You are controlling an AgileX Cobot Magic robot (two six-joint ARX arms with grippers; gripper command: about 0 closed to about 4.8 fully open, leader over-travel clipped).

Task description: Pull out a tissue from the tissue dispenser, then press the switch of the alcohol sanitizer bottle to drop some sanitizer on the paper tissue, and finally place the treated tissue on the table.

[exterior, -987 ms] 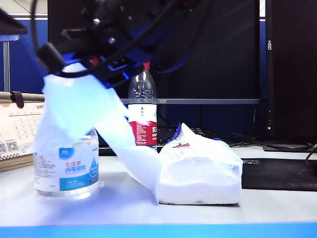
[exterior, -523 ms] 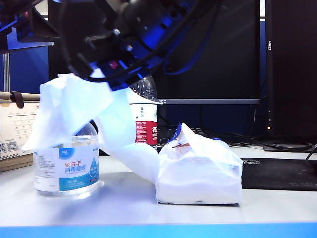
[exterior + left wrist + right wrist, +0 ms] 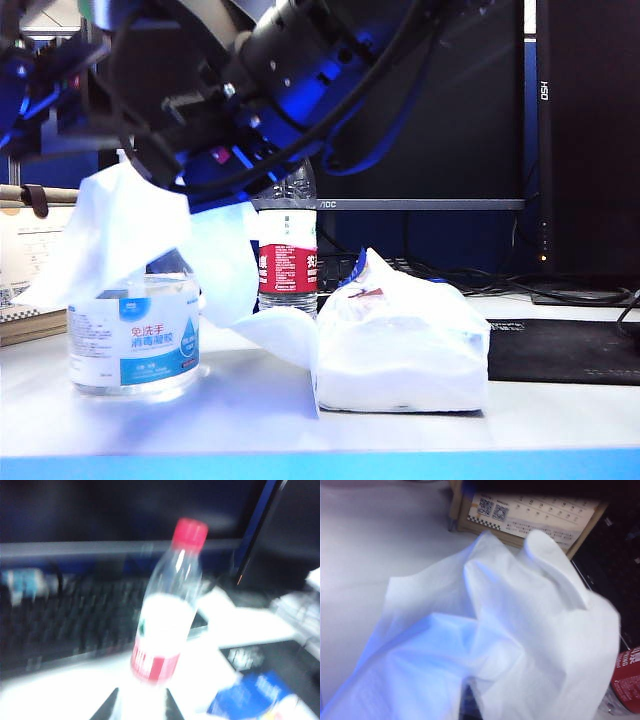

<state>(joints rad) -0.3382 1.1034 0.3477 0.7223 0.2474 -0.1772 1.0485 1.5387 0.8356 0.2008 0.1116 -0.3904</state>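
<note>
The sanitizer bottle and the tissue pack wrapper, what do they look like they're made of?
The alcohol sanitizer bottle looks like clear, glossy rigid plastic: you see through it above the blue-and-white label. The tissue dispenser wrapper seems soft, thin translucent plastic film, since it crinkles, peaks at the top and shows the white stack inside.

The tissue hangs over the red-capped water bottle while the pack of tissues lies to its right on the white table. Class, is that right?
Not quite. In the exterior view the tissue, held up by the right gripper, hangs over the alcohol sanitizer bottle, not the red-capped water bottle behind. The tissue dispenser does lie to its right on the table.
</note>
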